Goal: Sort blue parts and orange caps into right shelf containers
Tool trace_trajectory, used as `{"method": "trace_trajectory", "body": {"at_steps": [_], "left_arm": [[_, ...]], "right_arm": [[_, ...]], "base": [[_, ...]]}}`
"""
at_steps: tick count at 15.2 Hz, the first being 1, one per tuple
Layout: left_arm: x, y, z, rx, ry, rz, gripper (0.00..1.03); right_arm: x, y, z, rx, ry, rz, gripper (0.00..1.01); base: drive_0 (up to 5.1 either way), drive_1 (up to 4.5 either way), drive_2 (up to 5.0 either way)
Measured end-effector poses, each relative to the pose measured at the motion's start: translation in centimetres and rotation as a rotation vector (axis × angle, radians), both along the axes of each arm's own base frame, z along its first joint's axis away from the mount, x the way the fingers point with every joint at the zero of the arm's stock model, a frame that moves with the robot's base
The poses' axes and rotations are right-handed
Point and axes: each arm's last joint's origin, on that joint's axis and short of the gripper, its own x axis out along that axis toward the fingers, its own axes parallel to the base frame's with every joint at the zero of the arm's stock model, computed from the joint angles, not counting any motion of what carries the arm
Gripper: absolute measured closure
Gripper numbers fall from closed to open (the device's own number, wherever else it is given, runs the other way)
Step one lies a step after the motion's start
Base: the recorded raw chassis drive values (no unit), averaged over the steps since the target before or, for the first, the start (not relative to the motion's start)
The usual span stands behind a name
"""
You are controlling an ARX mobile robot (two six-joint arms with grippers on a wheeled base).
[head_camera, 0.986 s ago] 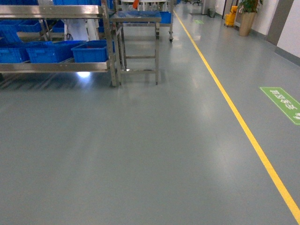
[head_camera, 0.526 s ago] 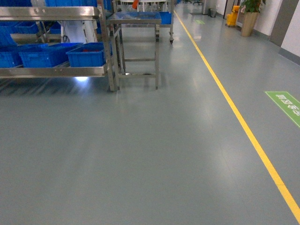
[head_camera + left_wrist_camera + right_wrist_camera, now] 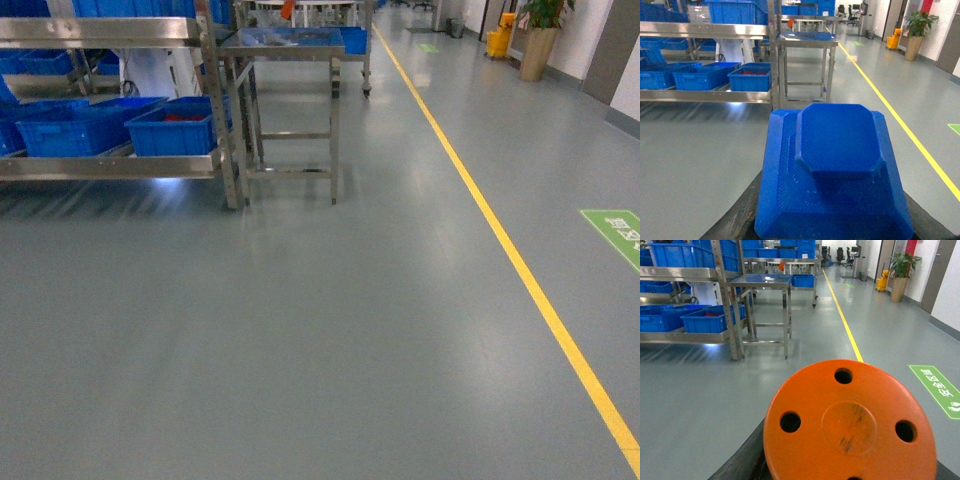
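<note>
A wide grey workshop floor (image 3: 330, 330) fills the head view, crossed by a yellow line (image 3: 500, 250) running away toward the far wall. The landmark is the steel shelf (image 3: 110, 165) at the upper left of that view.

On the shelf's lower level stand the blue crates (image 3: 175, 128) in a row; the one nearest the shelf's right post shows something reddish inside, too small to name. Just right of the shelf stands a small steel table (image 3: 285, 45).

The blue part (image 3: 835, 170) fills the lower half of the left wrist view, a stepped block with a raised octagonal top, well short of the shelf. The orange cap (image 3: 847, 422), a round disc with holes, fills the right wrist view in the same way. Each appears carried at its arm's end, the pincers most likely clamping these pieces, but I cannot tell how far they are open.

The step in hand looks like the drive to the shelf. Next, the base must close in on the shelf, square up to it, and then each arm must reach over a crate's rim.
</note>
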Motion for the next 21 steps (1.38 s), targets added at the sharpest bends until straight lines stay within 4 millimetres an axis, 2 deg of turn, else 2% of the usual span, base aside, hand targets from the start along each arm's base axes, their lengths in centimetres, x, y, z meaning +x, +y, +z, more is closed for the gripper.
{"method": "trace_trajectory", "body": {"at_steps": [21], "left_arm": [[0.00,-0.01,0.04,0.000,-0.005,-0.002,0.60]], "right_arm": [[0.00,0.00,-0.02,0.000,0.002,0.000,0.56]], "base": [[0.0,4.32,-4.2]]}}
